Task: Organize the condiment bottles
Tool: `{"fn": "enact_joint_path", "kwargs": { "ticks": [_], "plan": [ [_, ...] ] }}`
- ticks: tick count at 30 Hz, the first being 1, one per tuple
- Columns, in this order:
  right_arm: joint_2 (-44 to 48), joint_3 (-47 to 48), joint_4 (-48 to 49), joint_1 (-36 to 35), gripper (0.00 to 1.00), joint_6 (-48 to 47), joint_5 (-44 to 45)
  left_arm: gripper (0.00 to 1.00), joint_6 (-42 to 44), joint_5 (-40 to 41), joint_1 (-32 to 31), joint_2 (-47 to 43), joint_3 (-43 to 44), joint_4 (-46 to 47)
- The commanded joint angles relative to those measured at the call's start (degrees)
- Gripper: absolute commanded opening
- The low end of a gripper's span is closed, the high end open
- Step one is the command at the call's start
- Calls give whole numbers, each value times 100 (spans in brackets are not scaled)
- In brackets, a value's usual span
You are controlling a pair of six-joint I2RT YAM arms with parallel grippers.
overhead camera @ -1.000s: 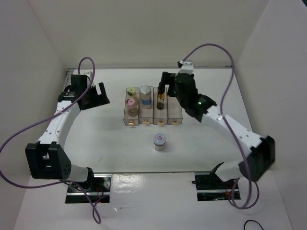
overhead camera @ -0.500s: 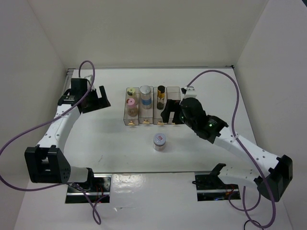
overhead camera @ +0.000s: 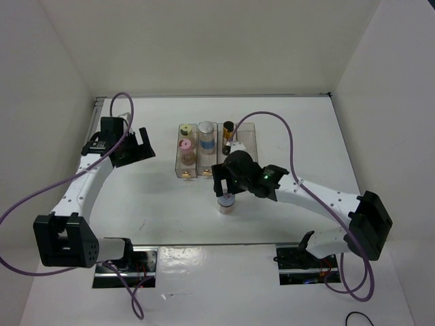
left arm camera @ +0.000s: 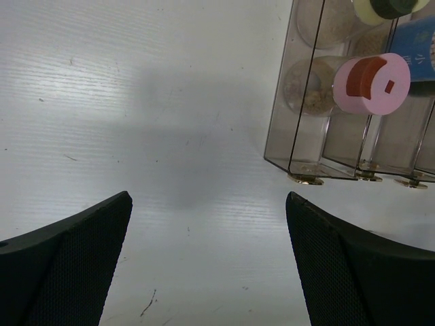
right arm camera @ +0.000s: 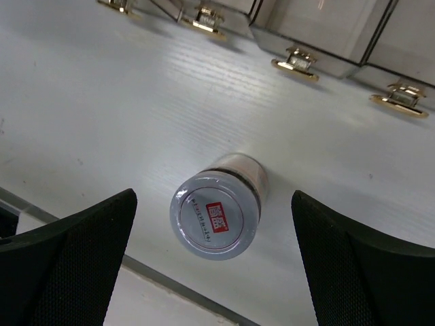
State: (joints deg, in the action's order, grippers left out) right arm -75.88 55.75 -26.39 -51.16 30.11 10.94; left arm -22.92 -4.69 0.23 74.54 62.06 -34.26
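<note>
Blocking much of the top view, the right arm (overhead camera: 319, 197) lies across the near ends of the two right-hand bins (overhead camera: 248, 136), so only their far parts show. The dark bottle (overhead camera: 228, 129) in the third bin from the left is seen almost whole. The right hand (overhead camera: 226, 186) also covers the far edge of the silver jar (overhead camera: 226, 204).

In the left wrist view the green jar (left arm camera: 394, 5) is cut off by the top edge and the blue jar (left arm camera: 418, 47) by the right edge. Only the pink jar (left arm camera: 372, 83) shows its whole lid. What the jars hold is a pale blur behind the bin wall.

All five stand upright, long axes vertical, lids up. Green and pink share the leftmost bin, green far and pink near. The blue jar is in the second bin.

The silver jar stands alone on the counter (overhead camera: 156, 197), just near of the bins, about in line with the third. Seen from the right wrist, its lid faces the camera and its body trails away toward the bins' gold handles (right arm camera: 294, 62). The red square on the lid carries marks too small to read.

The right hand hangs above this jar, spread wide, with fingers (right arm camera: 68, 265) to its left and right and well apart from it, holding nothing. The left hand (left arm camera: 207, 204) is likewise wide and holds nothing, over the counter just left of the leftmost bin's near corner.
</note>
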Motion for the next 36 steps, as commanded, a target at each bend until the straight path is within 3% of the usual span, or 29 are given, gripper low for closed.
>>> {"fn": "enact_joint_path", "kwargs": {
  "ticks": [1,10,36],
  "plan": [
    [-190,305,-269,-219,99,-93,329,100,-108,91,30,-273,-36,42],
    [-436,253,-340,-421,99,-40,795,100,-160,91,30,-458,-159,-10],
    [-867,-38,-24,-588,95,364,594,100,-327,267,30,-1073,-318,-292]
  ]
}}
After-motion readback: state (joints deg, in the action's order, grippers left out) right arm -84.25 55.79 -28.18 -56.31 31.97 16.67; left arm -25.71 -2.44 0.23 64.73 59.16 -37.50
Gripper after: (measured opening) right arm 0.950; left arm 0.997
